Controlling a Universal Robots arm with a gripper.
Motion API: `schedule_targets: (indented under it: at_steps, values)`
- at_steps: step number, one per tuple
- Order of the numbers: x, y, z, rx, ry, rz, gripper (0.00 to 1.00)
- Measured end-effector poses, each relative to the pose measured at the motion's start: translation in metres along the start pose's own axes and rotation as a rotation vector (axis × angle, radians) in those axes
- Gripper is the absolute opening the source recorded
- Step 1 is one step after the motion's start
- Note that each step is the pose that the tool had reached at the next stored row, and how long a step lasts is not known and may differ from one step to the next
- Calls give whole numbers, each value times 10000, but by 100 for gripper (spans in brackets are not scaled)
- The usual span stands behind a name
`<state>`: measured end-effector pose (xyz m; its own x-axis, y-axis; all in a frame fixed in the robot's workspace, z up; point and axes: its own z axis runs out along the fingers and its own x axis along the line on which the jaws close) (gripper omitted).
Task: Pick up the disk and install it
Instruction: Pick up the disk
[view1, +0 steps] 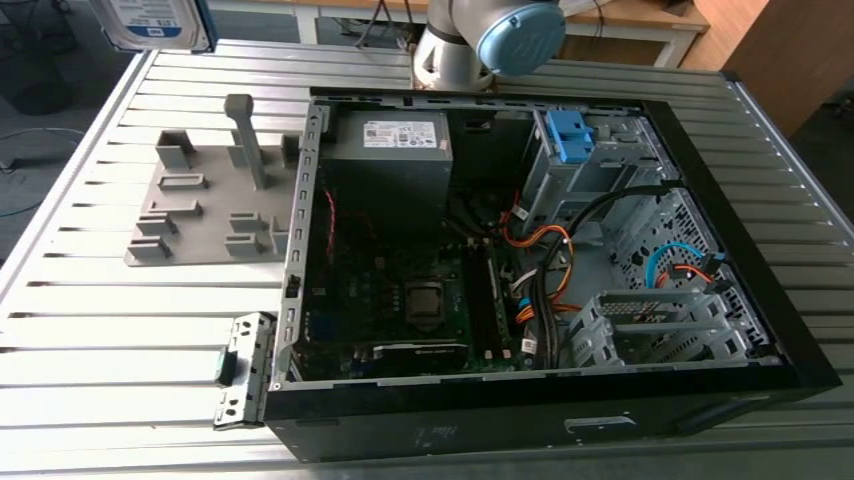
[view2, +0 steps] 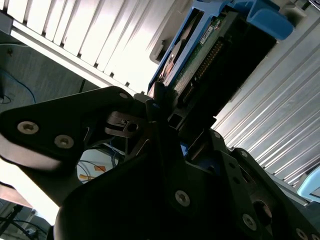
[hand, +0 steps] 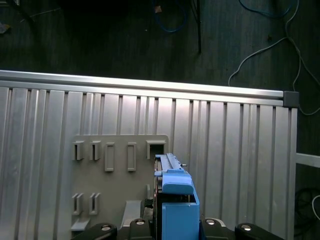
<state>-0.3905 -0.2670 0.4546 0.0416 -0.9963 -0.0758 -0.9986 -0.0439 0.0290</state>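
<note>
The disk (view1: 151, 22) is cut off by the exterior view's top edge; arm (view1: 467, 45) likewise.

A computer case (view1: 467, 435) lies open on its side on the slatted table (view1: 80, 340), toward the exterior view's right. Just beside it, on that view's left, a holder plate (view1: 200, 215) rests on the table, with a post (view1: 244, 135) standing up from it. Inside the case, the power supply (view1: 390, 165) sits in the far corner nearest the plate, with the circuit board (view1: 387, 290) in front of it and a drive cage (view1: 661, 325) at the near right. A small bracket (view1: 235, 365) lies just beside the case's near left corner. The disk (view1: 154, 22) seems to hang above the plate's far edge.
</note>
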Motion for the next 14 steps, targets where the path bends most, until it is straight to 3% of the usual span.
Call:
schedule_targets:
  at_steps: [14]
  values:
    - [-8, 3, -101, -1, 0, 0, 36]
